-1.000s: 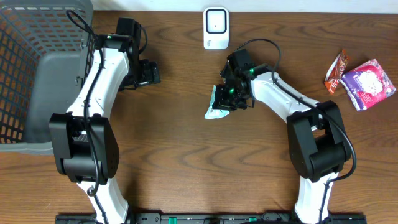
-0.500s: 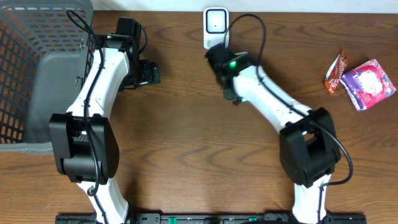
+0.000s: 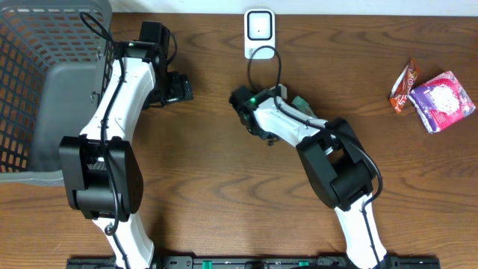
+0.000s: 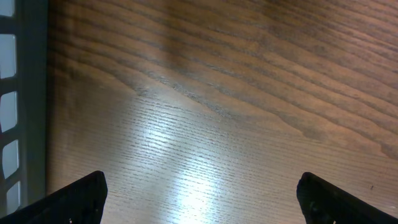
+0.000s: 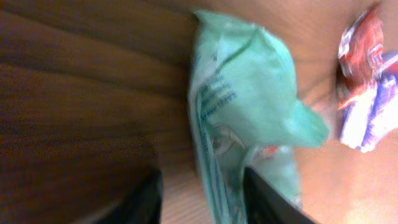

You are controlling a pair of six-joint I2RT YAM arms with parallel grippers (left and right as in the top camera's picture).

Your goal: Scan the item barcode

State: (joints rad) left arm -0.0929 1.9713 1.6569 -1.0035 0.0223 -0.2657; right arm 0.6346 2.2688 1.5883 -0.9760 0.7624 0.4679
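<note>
The item is a mint-green packet [image 5: 242, 118], with a corner of it showing beside the right arm [image 3: 300, 101] in the overhead view. It lies on the table, below and to the right of the white scanner [image 3: 259, 33]. My right gripper [image 5: 202, 186] is open. The packet's edge lies between its fingers, against the right finger [image 5: 267, 199] and clear of the left one. No barcode shows. My left gripper [image 4: 202, 196] stands open over bare wood, seen at upper left [image 3: 179, 88] from overhead.
A grey mesh basket [image 3: 30, 45] fills the far left and its wall edges the left wrist view [image 4: 31, 93]. A red snack packet [image 3: 405, 86] and a purple one [image 3: 442, 101] lie at the far right.
The right arm turned its wrist below the scanner and moved its fingers to the right. Its jaws went from shut on the green packet to open. The left arm stayed still.
</note>
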